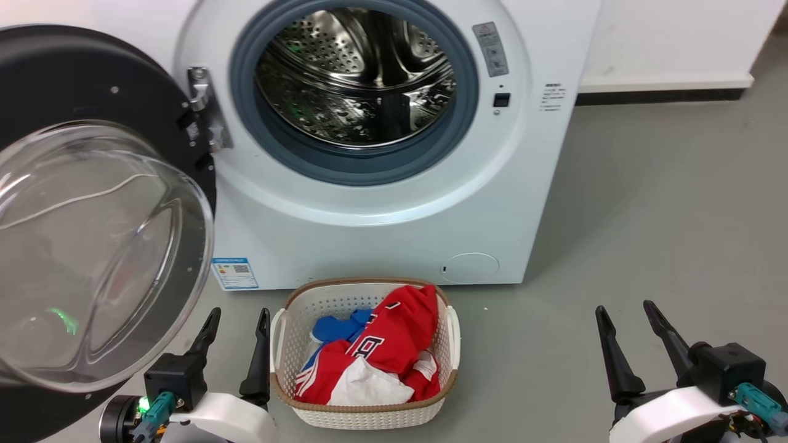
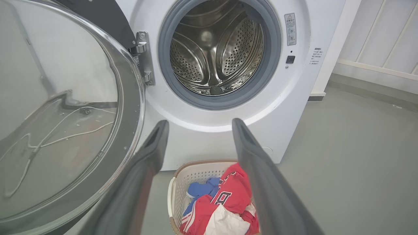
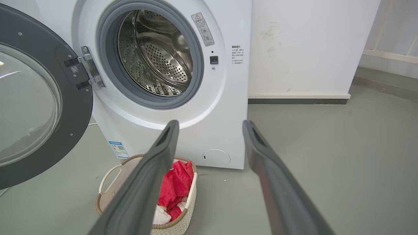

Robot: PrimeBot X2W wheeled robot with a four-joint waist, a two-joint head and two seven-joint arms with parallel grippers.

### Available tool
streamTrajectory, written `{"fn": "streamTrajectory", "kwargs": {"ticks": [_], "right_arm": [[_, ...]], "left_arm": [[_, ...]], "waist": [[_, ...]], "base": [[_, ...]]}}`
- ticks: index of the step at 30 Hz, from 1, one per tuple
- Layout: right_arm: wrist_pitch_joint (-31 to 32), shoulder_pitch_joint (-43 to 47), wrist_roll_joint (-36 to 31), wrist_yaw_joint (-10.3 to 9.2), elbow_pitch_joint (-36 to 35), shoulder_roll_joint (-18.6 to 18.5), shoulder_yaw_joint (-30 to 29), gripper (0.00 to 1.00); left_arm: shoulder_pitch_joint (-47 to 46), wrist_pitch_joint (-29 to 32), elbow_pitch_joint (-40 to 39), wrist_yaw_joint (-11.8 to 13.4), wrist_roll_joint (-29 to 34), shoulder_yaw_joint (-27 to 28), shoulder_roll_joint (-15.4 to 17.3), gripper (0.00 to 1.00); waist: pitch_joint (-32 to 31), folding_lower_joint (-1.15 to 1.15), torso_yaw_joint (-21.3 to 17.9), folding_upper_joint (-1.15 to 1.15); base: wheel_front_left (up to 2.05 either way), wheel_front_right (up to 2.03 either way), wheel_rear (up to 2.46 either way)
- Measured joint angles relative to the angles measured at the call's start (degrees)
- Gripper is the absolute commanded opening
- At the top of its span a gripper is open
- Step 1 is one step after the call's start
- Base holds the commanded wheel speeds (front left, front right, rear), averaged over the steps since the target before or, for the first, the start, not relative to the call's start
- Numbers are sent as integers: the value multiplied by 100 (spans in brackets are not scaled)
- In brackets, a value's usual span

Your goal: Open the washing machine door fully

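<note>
The big white boxy front-loading washing machine (image 1: 394,234) stands on the grey floor (image 1: 646,246). Its large round glossy black door (image 1: 74,74), with one bulging clear glass bowl (image 1: 98,246), is swung wide to the robot's left on one metal hinge (image 1: 206,111). This leaves the perforated steel drum (image 1: 357,74) and its blue-grey rubber gasket (image 1: 363,169) exposed.

A grey label (image 1: 490,49) beside the opening bears a red warning triangle. Its lines, and the black print (image 1: 552,96) further right, are too small to read. One blue sticker (image 1: 234,274) low on the front carries a code square.

One white woven basket (image 1: 369,418) sits just before the machine. It holds a red garment (image 1: 394,338) with a white figure, either B or 8, a blue piece (image 1: 335,326) and a white piece (image 1: 372,387).

There are two claws, both pointing toward the machine with fingers parted and gripping nothing. The left claw (image 1: 240,314) is between door and basket. The right claw (image 1: 623,307) is over bare floor, well apart from the machine.
</note>
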Motion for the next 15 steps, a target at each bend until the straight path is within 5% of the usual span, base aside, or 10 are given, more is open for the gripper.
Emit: {"fn": "streamTrajectory", "kwargs": {"ticks": [15], "right_arm": [[-174,-185,84,0,257,-52,8,100]], "left_arm": [[-94,-175,201,86,-1,32,-13,100]], "waist": [[90,0,-36,0]], "base": [[0,0,0]]}}
